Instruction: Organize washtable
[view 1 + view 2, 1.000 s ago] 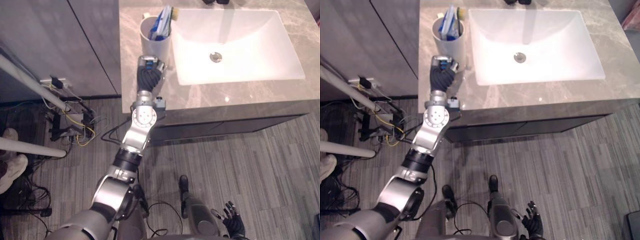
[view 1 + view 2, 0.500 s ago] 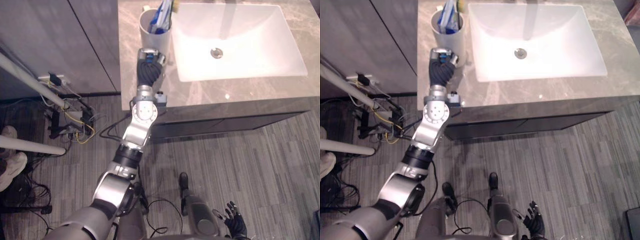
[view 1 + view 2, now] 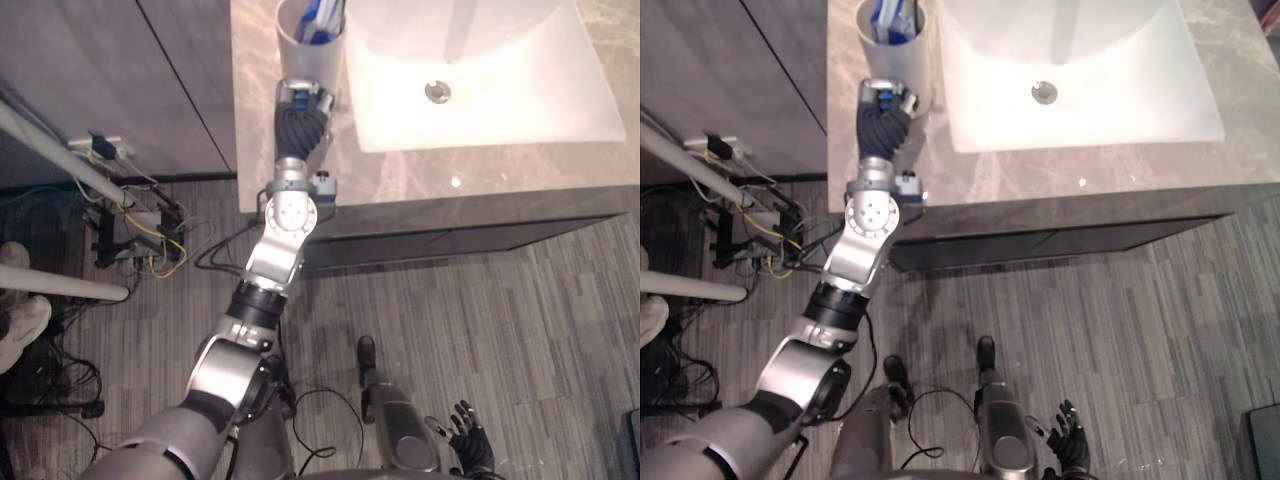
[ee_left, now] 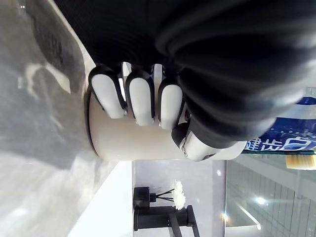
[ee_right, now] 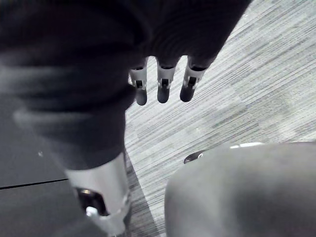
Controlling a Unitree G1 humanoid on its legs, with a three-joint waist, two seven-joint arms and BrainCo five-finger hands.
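A white cup [image 3: 306, 50] stands on the marble counter [image 3: 400, 170] left of the sink, with a blue toothpaste tube [image 3: 322, 14] in it. My left hand [image 3: 300, 108] reaches up onto the counter and sits against the cup's near side. In the left wrist view its fingers [image 4: 140, 96] curl over the cup [image 4: 143, 140] near its base, with the thumb on the wall beside them. The tube [image 4: 286, 140] and a toothbrush head [image 4: 298, 160] show at the rim. My right hand [image 3: 468, 445] hangs low over the floor, its fingers [image 5: 163, 84] straight.
The white sink basin [image 3: 520, 90] with its drain [image 3: 437, 92] lies right of the cup. A dark holder with a white flower [image 4: 165, 212] stands further back. Cables and a socket strip [image 3: 130, 230], white bars [image 3: 60, 285] and a person's shoe [image 3: 20, 330] lie on the floor at the left.
The whole picture has shifted, so the camera has moved. My left hand stays against the cup and the right hand hangs as before.
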